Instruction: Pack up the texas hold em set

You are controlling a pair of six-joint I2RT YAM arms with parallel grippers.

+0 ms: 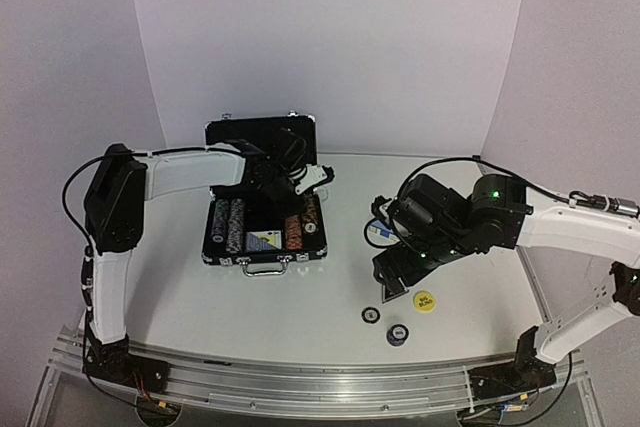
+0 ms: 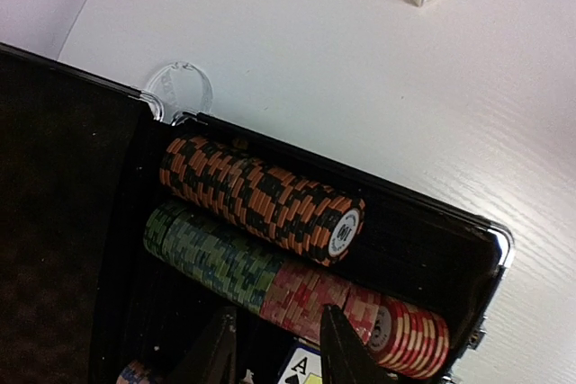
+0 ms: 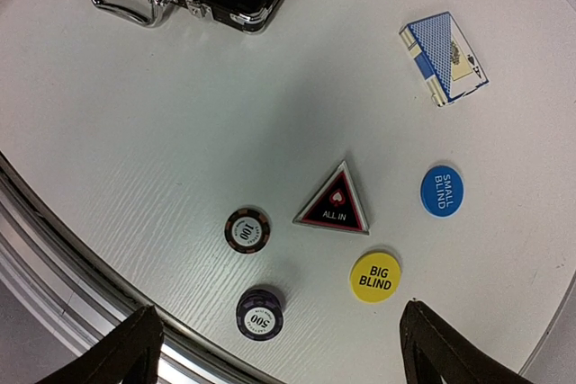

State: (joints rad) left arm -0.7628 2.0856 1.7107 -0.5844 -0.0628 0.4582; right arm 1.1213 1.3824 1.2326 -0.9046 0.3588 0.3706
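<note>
The black silver-trimmed case lies open left of centre, lid up at the back. In the left wrist view it holds an orange-black chip row, a green and red chip row and an ace-faced card deck. My left gripper hangs over the case's right side, open and empty. My right gripper is wide open and empty above the loose pieces: the black triangular marker, blue button, yellow button, a 100 chip, a 500 chip stack and a blue deck.
A clear round disc lies on the table against the case's outer edge. The case handle faces the near side. The loose chips lie close to the table's front rail. White walls enclose the back and sides.
</note>
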